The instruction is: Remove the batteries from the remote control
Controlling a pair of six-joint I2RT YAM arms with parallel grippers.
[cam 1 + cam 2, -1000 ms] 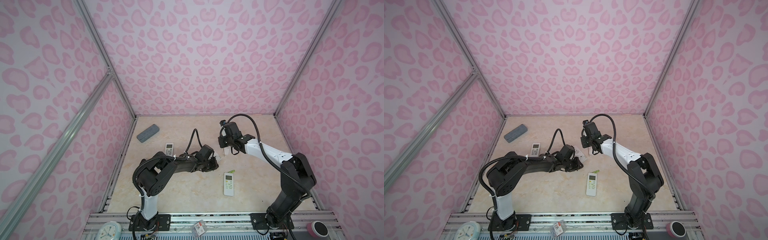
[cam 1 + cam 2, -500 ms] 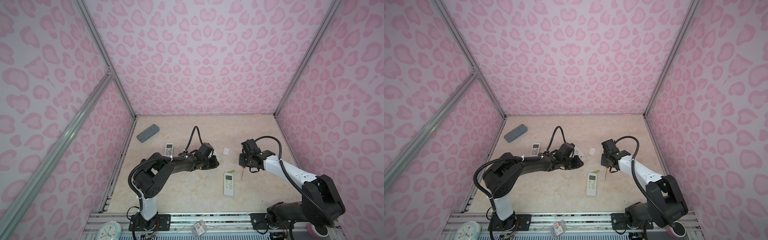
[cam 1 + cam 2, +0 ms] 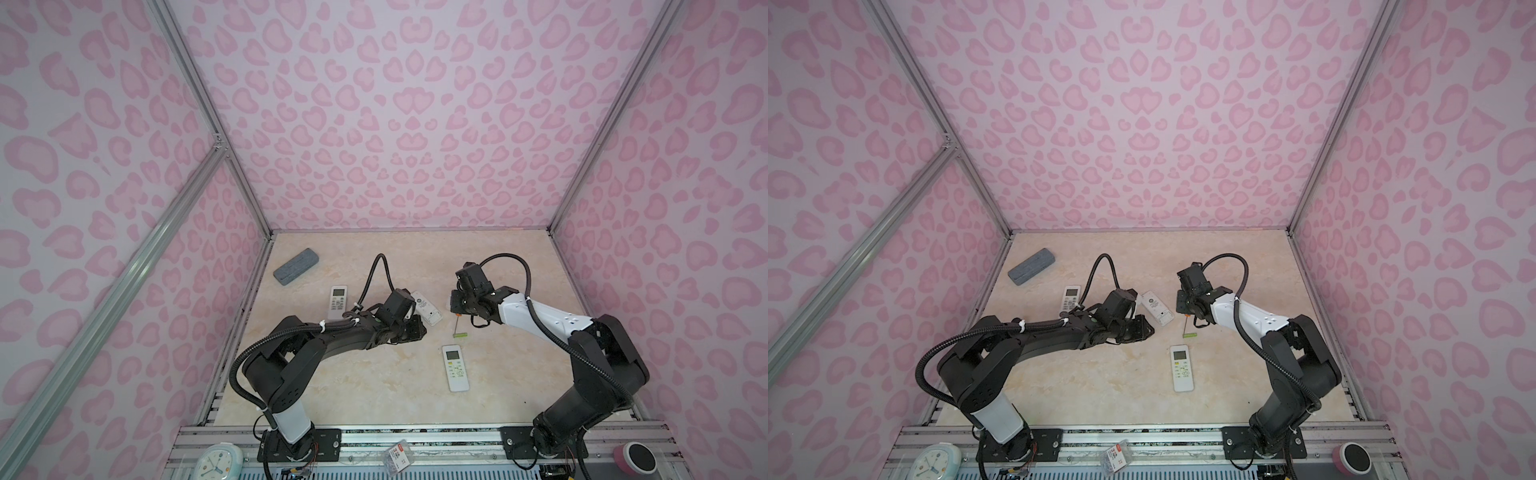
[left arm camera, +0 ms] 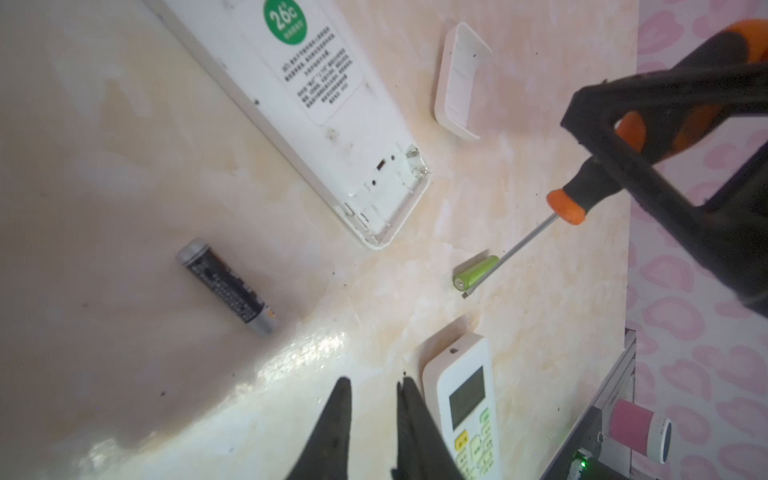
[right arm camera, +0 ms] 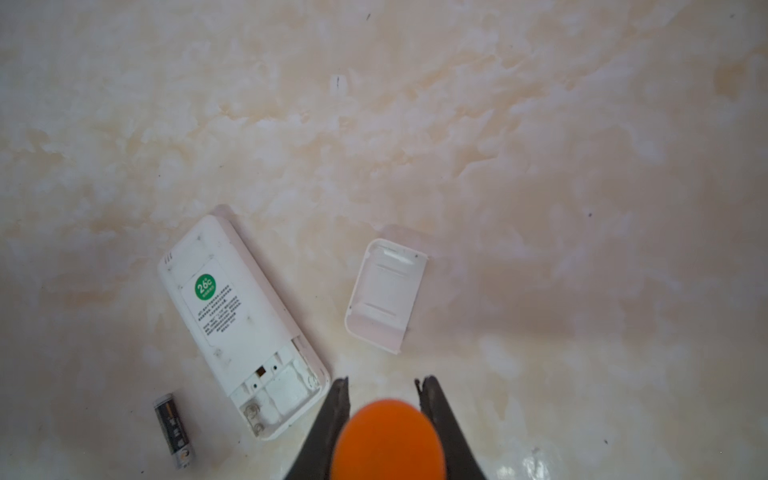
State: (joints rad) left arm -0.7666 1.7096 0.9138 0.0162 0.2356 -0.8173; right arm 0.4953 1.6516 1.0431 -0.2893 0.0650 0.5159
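- Left wrist view: your left claw (image 4: 374,384) sits low over the surface (image 4: 124,166). Its jaws stand a narrow gap apart with nothing between them.
- In both top views the front strip of the surface is bare from side wall to side wall. Only a face-up remote (image 3: 455,368) lies there, right of centre.
- The green battery (image 3: 459,334) lies just beyond that remote, between the two arms, with the remote close on its near side.
- Your right claw (image 5: 385,382) is clamped on the orange-and-black screwdriver (image 4: 623,166). The shaft runs down alongside the green battery; I cannot tell whether they touch.
- The black battery (image 4: 226,286) lies on bare surface near the open end of the face-down remote (image 4: 316,124), apart from it.
- The white cover plate (image 5: 386,295) lies inner side up, beside that remote.
- Farther back are a third remote (image 3: 338,301) and a grey case (image 3: 296,266) near the left wall. The rest is clear to the back wall.
- Both batteries are out of the open bay. One is bright green with a metallic end. The other is black with fine print, silver ends and a gold band.
- The green battery's long axis runs roughly across the top view. The black battery lies roughly parallel to the face-down remote.
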